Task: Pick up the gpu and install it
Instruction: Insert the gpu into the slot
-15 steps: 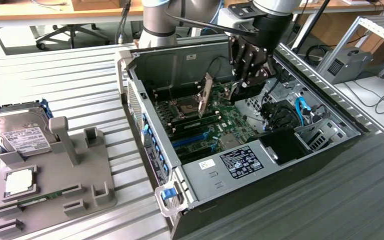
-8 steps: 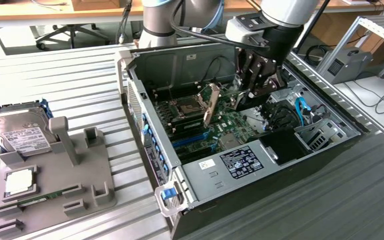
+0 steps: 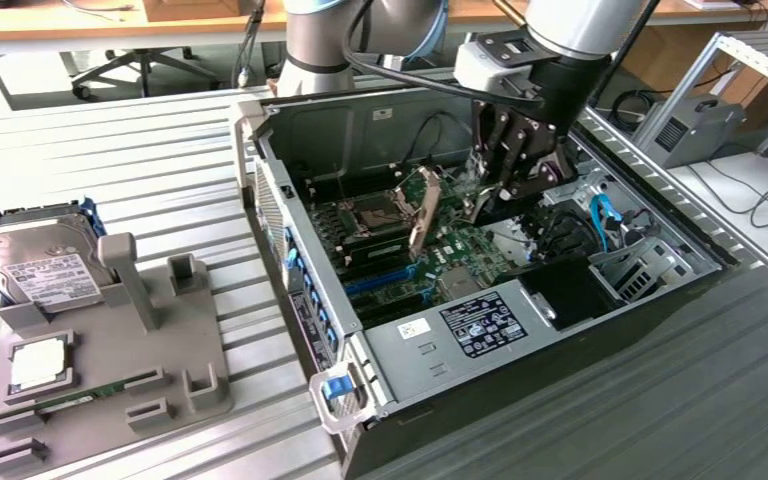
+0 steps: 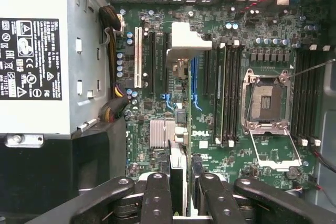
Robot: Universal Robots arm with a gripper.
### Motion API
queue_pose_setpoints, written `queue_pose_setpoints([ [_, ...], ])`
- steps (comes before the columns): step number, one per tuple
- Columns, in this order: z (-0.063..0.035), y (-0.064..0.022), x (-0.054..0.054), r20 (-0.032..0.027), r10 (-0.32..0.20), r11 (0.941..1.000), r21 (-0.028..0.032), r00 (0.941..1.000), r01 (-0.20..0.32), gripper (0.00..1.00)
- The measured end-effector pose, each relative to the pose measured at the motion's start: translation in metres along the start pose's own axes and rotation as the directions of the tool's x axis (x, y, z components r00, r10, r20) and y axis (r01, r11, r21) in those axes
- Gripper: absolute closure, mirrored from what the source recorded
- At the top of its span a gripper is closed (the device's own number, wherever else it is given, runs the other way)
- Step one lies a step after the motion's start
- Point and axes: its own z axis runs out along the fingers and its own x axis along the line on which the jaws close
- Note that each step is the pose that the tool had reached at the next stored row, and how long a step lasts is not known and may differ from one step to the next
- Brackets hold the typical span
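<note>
So the gripper (image 3: 502,180) is down inside the open PC case (image 3: 307,300), hanging over the motherboard (image 4: 210,129). Its jaws are mostly closed and pinch the gpu (image 4: 177,169) by its two faces.

From the wrist view you're looking straight down the card's edge, so it's just a thin dark sliver between the two black fingers (image 4: 157,192), running away toward a pale metal end bracket (image 4: 186,40) near the vented back wall. Can't see the fan side or much green from here. It sits over the expansion slots (image 4: 157,59), between the power supply (image 4: 37,51) and the RAM slots (image 4: 226,93). Whether it's touching a slot yet, I can't tell.

My take on doing this bit well: keep the card dead upright and parallel to the slot, line the bracket up with the rear opening, then push straight down evenly. Any tilt and the edge connector will probably jam.
</note>
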Motion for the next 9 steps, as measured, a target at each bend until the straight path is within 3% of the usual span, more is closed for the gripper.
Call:
queue_pose_setpoints([
  [9, 0.0008, 0.0002, 0.0065, -0.0001, 0.0, 1.0, 0.0, 1.0, 0.0, 0.74],
])
